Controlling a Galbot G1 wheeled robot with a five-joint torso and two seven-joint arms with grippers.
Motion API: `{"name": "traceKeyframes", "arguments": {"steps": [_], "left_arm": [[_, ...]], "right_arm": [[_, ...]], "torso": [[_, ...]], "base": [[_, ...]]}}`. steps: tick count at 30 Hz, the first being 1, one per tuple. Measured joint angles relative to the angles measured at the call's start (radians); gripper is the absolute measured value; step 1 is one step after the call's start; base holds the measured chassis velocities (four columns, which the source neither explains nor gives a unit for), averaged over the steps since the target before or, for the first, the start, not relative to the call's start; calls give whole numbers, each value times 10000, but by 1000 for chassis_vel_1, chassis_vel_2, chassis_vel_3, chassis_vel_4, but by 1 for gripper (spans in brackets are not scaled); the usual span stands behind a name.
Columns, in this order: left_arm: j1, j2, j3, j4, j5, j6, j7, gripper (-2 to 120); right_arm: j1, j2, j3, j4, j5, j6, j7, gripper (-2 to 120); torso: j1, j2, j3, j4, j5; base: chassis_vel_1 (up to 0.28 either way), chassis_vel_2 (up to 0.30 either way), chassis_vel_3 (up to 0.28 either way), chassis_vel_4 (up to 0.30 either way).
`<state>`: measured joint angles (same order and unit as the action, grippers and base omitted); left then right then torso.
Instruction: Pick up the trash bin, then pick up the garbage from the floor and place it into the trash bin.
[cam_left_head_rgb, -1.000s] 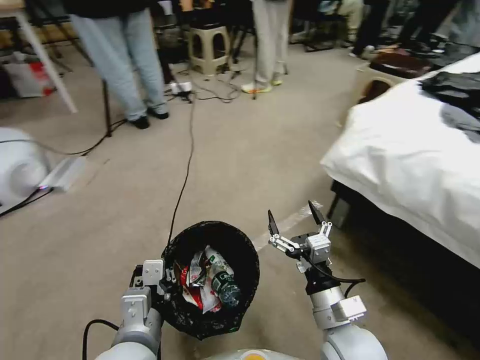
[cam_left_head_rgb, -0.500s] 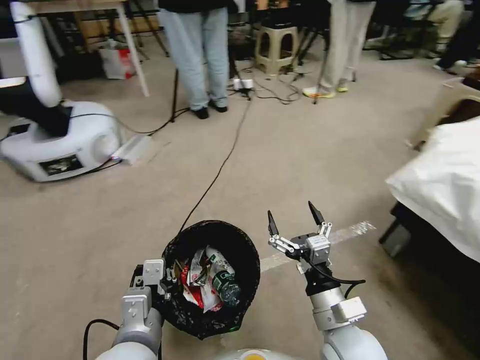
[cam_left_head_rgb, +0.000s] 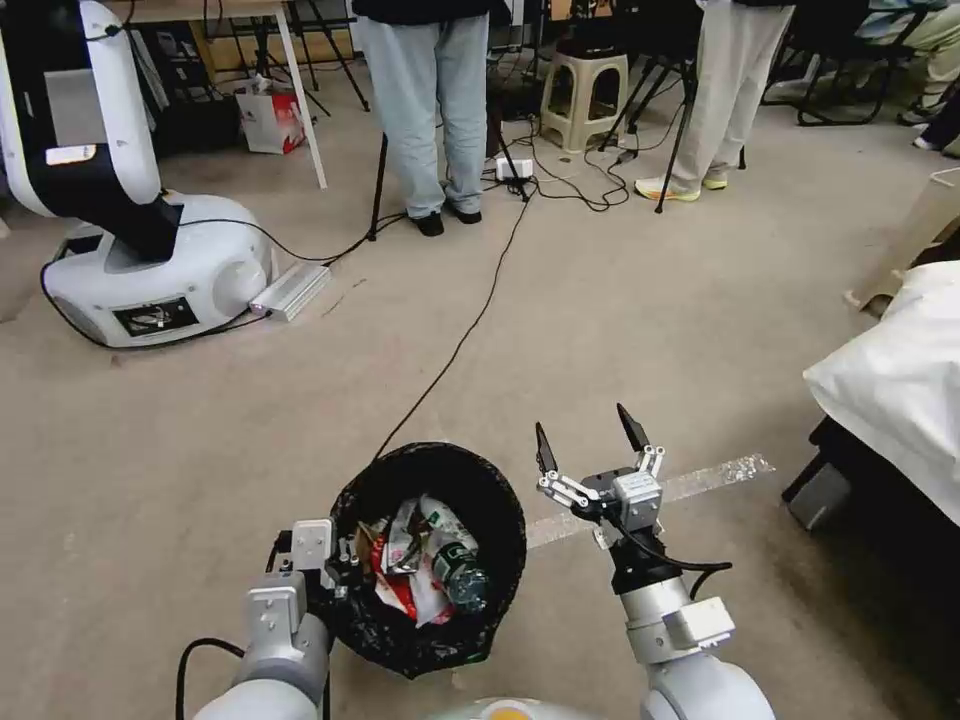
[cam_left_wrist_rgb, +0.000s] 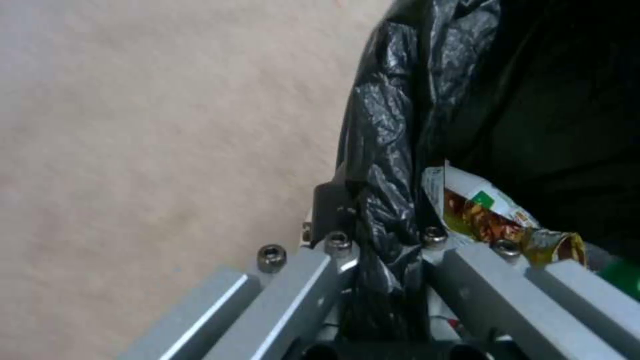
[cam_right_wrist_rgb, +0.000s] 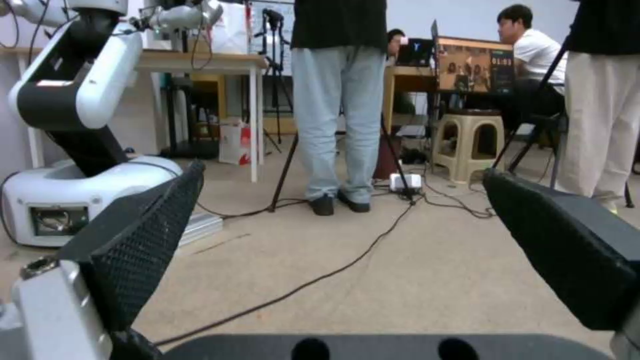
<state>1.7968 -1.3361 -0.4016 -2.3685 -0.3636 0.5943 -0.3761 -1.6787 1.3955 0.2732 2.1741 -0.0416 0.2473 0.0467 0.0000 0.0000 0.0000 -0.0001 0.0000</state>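
Our left gripper (cam_left_wrist_rgb: 383, 240) fingers pinch the bag-lined rim of the trash bin (cam_left_head_rgb: 505, 525), held above the carpet (cam_left_head_rgb: 200, 450). Inside the bin lies the garbage (cam_left_head_rgb: 425, 565): wrappers and a bottle. Just right of the bin, our right gripper (cam_left_head_rgb: 590, 440) hovers, fingers spread, empty.

We see even, soft indoor light, faint shadows, mild edge distortion, and blurry close-up wrist views.

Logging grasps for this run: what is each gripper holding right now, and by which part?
The left gripper holds the trash bin by its bag-covered rim, one finger outside and one inside. The right gripper is open, holding nothing.
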Motion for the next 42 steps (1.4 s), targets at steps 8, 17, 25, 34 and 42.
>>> {"name": "traceKeyframes", "arguments": {"steps": [8,17,25,34,42], "left_arm": [[-598,102,-107,398,-2239,770,92,0],[-1534,-30,-178,1274,-3880,1327,-29,0],[-2000,-191,-184,1874,-4136,1208,70,7],[-2070,-229,-207,1785,-4136,1015,253,34],[-2011,-180,-382,1230,-4162,949,264,63]], "right_arm": [[-79,-8,51,23,-32,32,-20,100],[-247,-2,81,32,-221,154,-118,100],[-430,8,101,89,-339,279,-224,100],[-541,7,84,99,-466,346,-309,100],[-585,-17,85,102,-518,378,-349,100]], "torso": [[0,0,0,1,0],[0,0,0,0,1],[0,0,0,1,-1],[0,0,0,1,0],[0,0,0,1,0]], "base": [[0,0,0,0],[0,0,0,0],[0,0,0,0],[0,0,0,0],[0,0,0,0]]}}
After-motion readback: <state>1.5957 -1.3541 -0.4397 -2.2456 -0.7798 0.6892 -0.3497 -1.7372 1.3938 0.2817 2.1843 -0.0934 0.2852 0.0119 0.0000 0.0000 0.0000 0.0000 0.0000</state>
